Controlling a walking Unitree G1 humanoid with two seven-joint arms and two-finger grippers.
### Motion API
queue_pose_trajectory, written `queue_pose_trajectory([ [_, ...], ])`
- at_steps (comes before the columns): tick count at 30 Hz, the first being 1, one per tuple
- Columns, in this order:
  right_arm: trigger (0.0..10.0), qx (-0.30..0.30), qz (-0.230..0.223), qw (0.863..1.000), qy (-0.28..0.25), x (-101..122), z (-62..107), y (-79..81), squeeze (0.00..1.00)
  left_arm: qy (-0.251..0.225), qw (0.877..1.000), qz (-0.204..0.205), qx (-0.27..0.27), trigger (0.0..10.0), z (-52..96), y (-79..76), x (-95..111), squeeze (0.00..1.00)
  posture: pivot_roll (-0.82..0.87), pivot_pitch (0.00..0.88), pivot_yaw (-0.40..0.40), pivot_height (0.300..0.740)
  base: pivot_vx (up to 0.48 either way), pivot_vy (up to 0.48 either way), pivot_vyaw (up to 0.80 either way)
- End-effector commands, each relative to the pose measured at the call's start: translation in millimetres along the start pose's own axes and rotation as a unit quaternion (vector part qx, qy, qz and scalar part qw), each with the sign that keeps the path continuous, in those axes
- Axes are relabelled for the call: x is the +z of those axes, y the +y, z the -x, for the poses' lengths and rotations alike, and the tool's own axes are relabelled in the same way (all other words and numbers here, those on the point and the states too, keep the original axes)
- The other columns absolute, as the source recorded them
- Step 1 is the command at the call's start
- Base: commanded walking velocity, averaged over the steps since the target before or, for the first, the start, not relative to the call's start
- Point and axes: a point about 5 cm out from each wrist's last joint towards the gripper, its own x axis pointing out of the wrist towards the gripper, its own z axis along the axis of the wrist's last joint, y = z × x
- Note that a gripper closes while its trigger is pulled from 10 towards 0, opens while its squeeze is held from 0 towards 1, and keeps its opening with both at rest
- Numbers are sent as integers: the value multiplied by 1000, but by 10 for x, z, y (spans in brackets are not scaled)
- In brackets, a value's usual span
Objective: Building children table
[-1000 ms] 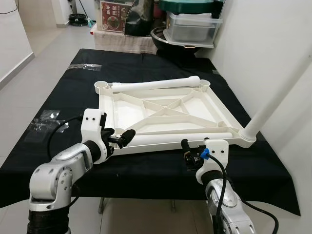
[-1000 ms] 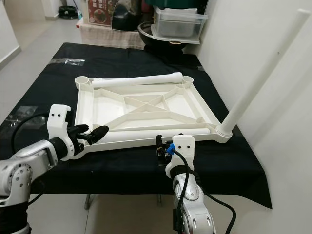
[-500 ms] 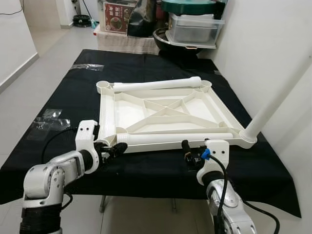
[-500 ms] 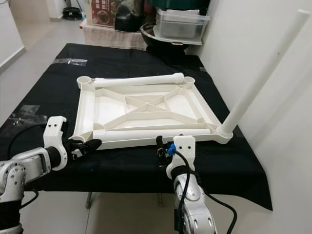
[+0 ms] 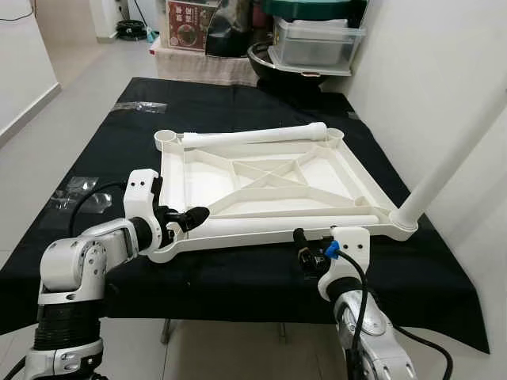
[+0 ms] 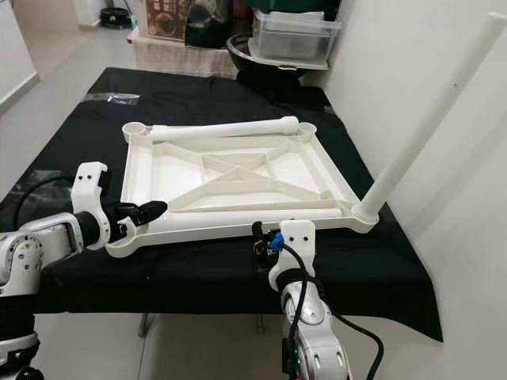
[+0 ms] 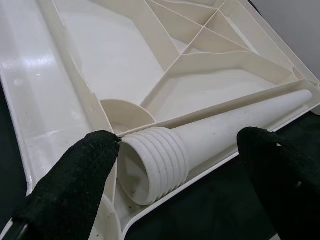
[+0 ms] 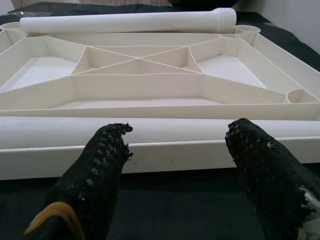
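Upturned white tabletop (image 5: pixel 261 178) lies on the black-covered table (image 5: pixel 103 158), one leg already standing in its right near corner. Step in hand: picking up the loose leg (image 7: pixel 215 135) along the near rim. Left gripper (image 5: pixel 190 215), spread wide, straddles its threaded end; next, close and lift. Right gripper (image 8: pixel 175 165) gapes idle. Left arm has reached in since half a second back.

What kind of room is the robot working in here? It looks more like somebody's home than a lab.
Probably a lived-in home, perhaps a spare corner. A table under a black cloth holds the white plastic tabletop, the floor is pale tile, and household clutter is stacked behind, including a clear storage box.
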Motion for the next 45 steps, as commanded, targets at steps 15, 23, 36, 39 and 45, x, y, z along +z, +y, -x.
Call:
queue_pose_trajectory([
  [15, 10000, -1, -5, 1000, 11, 2, 9, -11, 0, 27, 999, 9, -45, 10000, -152, -97, -163, 0, 65, 108, -86, 740, 0, 0, 0],
  [23, 10000, -3, -8, 1000, 12, 21, -1, -12, 0, 30, 998, 27, -50, 10000, -200, -174, -184, 0, 74, 132, -88, 740, 0, 0, 0],
  [36, 10000, -2, -9, 1000, 15, 31, -12, 6, 0, 33, 991, 89, -96, 10000, -294, -293, -123, 0, 70, 135, -82, 740, 0, 0, 0],
  [39, 10000, -3, -10, 1000, 16, 27, -15, 10, 0, 19, 987, 112, -117, 10000, -291, -301, -13, 0, 72, 134, -79, 740, 0, 0, 0],
  [45, 10000, -3, -12, 1000, 16, 28, -18, 17, 0, 15, 977, 146, -155, 10000, -254, -332, 88, 0, 74, 138, -78, 740, 0, 0, 0],
])
